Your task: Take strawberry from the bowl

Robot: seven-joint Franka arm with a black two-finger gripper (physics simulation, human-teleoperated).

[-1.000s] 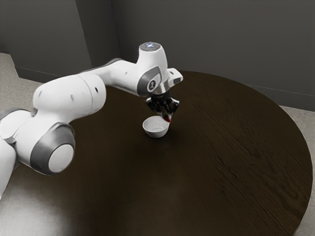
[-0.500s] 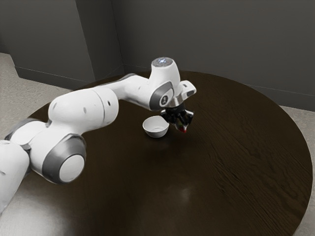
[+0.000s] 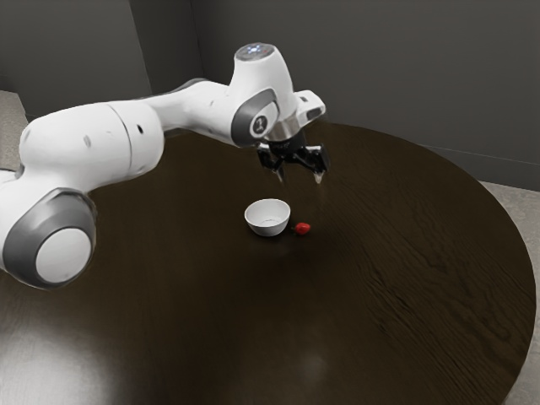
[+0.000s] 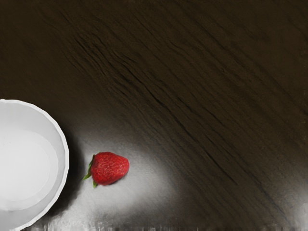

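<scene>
My gripper [image 3: 301,175] is above the table [image 3: 405,278], fingers spread wide, nothing between them. The strawberry [image 4: 110,168] lies on the tabletop just beside the upright, empty bowl [image 4: 29,168]. Removal is complete; in my judgement, no required step remains.

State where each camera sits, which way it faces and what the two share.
Exterior view: from the arm's side and above, looking down across the round table; the arm enters from the exterior view's left, ending in the open gripper.
Wrist view: carried at the arm's end, looking down on the strawberry and part of the white bowl.
Shared: strawberry beside bowl, on the dark wooden tabletop.
</scene>
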